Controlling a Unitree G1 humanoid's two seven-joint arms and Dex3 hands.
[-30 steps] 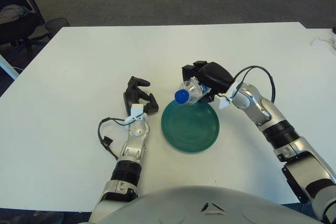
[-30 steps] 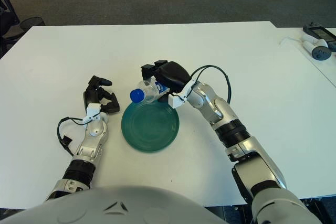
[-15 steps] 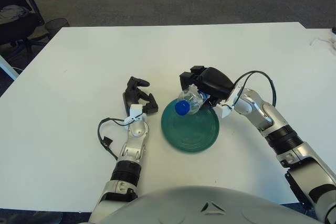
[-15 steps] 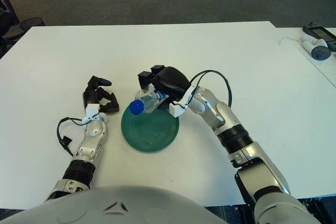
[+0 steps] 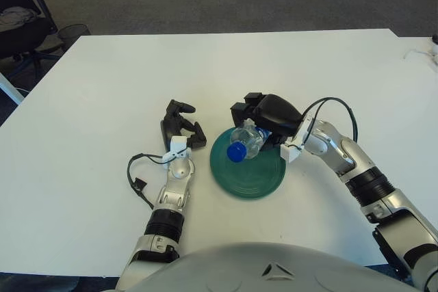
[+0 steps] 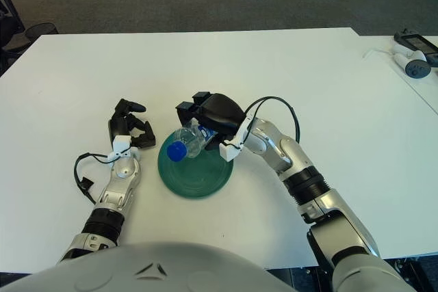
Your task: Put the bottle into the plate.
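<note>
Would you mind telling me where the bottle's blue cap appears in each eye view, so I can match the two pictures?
Left eye view: blue cap just right of centre, over the green plate's upper-left rim.
Right eye view: cap left of centre, over the same rim.
Shared landmark: the right hand gripping the bottle.

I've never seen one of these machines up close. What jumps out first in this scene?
Near the middle of the white table, the right hand grips a clear bottle with a blue cap, tilted over the back edge of a round green plate. The left hand shows just left of the plate, holding nothing.
</note>
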